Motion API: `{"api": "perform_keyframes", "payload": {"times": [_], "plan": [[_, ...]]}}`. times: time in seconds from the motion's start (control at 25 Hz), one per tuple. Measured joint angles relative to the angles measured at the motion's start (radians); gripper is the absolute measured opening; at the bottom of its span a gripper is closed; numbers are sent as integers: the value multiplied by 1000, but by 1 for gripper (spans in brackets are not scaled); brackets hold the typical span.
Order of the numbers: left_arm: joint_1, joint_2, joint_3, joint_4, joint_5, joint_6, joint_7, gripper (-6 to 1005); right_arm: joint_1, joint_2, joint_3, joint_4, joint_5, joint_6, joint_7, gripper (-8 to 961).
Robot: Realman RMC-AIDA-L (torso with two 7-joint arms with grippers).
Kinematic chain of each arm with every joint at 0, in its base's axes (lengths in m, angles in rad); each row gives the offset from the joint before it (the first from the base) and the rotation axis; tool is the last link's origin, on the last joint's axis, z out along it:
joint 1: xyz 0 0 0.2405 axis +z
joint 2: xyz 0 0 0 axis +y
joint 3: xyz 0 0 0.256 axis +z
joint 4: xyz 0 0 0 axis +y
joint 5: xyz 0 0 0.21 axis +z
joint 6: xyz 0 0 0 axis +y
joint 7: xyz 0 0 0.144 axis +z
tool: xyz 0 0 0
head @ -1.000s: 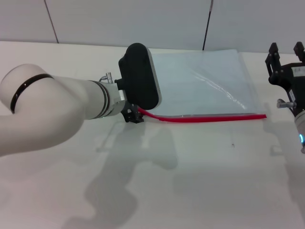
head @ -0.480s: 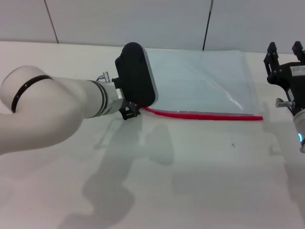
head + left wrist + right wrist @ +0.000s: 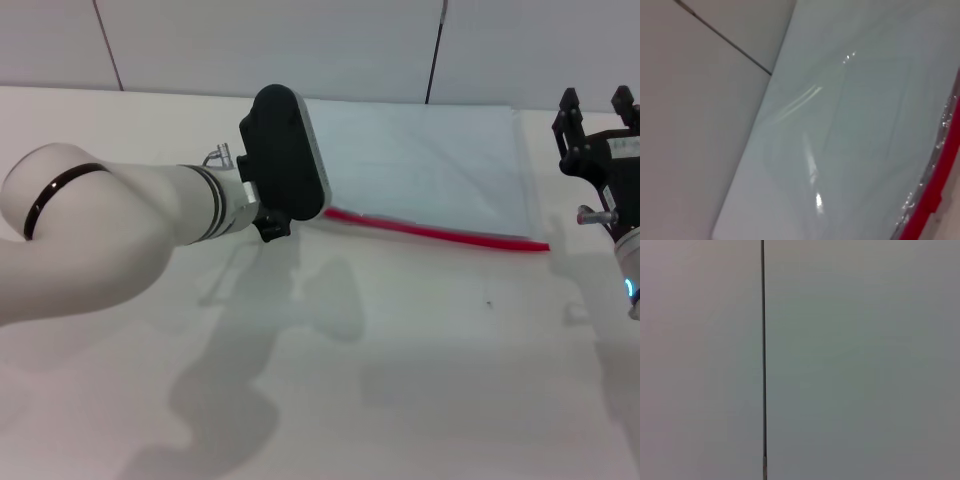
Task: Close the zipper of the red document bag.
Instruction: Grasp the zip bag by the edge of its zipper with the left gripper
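Bag status: red document bag [image 3: 420,165] lies flat on the white table [image 3: 400,380], toward the far side, just in front of the back wall [image 3: 300,40]. Translucent pale blue-grey sheet, glare streaks on it in the left wrist view [image 3: 840,125].

Zipper [image 3: 440,232] is the red strip along the bag's near long edge. It runs from beside the left arm's wrist out to the bag's right near corner, slanting slightly nearer the robot toward the right. Left wrist view shows the same red strip [image 3: 935,195] at the edge of the pouch, with crinkled clear plastic just inside it.

Left gripper [image 3: 270,228] sits low at the left end of the zipper, at the bag's left near corner. Black wrist housing covers most of it from the head view; only a small black part shows below the housing, touching or just above the table. Finger state: cannot tell, and cannot tell whether it holds the zipper.

Right gripper [image 3: 598,100] is raised at the right edge, well apart from the bag's right side, fingers pointing level toward the back wall with a clear gap between them, holding nothing. Right wrist view shows only wall with one dark vertical seam [image 3: 763,355].
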Motion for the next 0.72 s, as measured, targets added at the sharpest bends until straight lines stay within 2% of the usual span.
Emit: {"api": "perform_keyframes", "payload": {"times": [0.04,0.12,0.72], "plan": [[0,0,0,0,0,-4,-1,351,0,0,0,0,0,0,0,573],[0,0,0,0,0,-10,-4,179,0,0,0,-1,0,0,0,573],[5,-1,-1,38,-3,-7,-73,55,-2,0,0,-12,0,8,0,573]]}}
